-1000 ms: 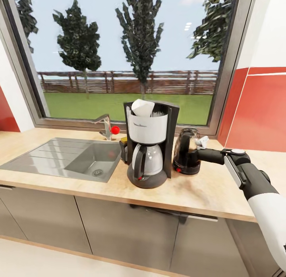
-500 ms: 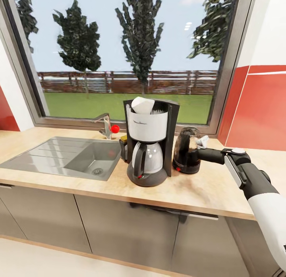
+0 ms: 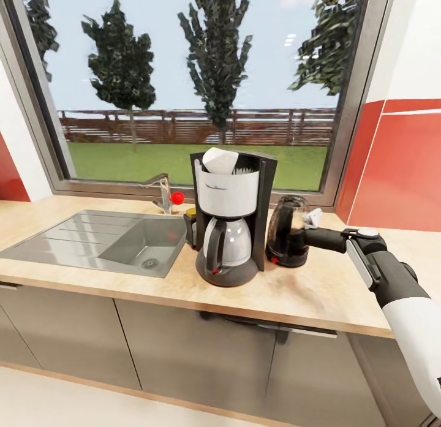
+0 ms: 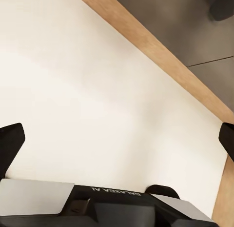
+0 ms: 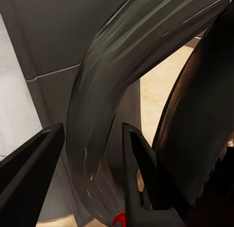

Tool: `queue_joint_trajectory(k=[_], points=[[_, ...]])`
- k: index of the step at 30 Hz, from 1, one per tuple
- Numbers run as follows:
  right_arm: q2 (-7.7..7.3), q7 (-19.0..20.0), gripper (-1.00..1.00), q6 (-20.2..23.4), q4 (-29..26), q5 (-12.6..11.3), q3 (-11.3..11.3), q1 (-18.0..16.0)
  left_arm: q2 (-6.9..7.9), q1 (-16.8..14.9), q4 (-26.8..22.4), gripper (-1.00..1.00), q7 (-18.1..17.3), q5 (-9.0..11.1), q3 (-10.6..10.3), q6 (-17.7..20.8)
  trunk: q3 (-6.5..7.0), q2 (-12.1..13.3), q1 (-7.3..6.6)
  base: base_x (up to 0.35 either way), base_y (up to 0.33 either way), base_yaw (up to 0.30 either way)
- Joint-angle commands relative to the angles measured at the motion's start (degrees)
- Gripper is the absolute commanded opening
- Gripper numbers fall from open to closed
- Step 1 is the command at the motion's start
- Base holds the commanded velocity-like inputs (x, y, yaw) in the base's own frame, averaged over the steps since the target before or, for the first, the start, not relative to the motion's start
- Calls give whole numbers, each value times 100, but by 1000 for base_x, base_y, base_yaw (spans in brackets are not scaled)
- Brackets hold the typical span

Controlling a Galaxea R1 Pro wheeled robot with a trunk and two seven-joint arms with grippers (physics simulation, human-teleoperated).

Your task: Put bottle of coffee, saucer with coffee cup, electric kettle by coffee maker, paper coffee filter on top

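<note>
The coffee maker (image 3: 228,228) stands on the kitchen countertop (image 3: 318,292) with the white paper coffee filter (image 3: 219,160) resting in its top. The bottle of coffee (image 3: 190,222) peeks out from behind its left side, mostly hidden. Just right of the machine the electric kettle (image 3: 285,231) sits on the counter. My right gripper (image 3: 304,231) is shut on its black handle (image 5: 97,134), one finger (image 5: 34,173) on each side. My left gripper (image 4: 117,139) hangs open above pale floor. The saucer and the coffee cup are out of view.
A grey inset sink (image 3: 104,240) with a faucet (image 3: 162,191) lies left of the coffee maker. A window sill runs behind the counter, and a red wall (image 3: 398,170) closes the right end. Bare worktop stretches in front of and right of the kettle.
</note>
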Motion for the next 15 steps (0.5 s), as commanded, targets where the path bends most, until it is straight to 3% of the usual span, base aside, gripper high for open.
queue_joint_trajectory(k=[1,15], points=[[-5,-2,-100,87,6,49,28,2,0,-6,8,100,-16,-15,13,-27,-8,-3,0,0,0,0],[-4,-2,-100,84,6,49,28,2,0,-6,8,100,-16,-15,13,-27,-8,-3,0,0,0,0]])
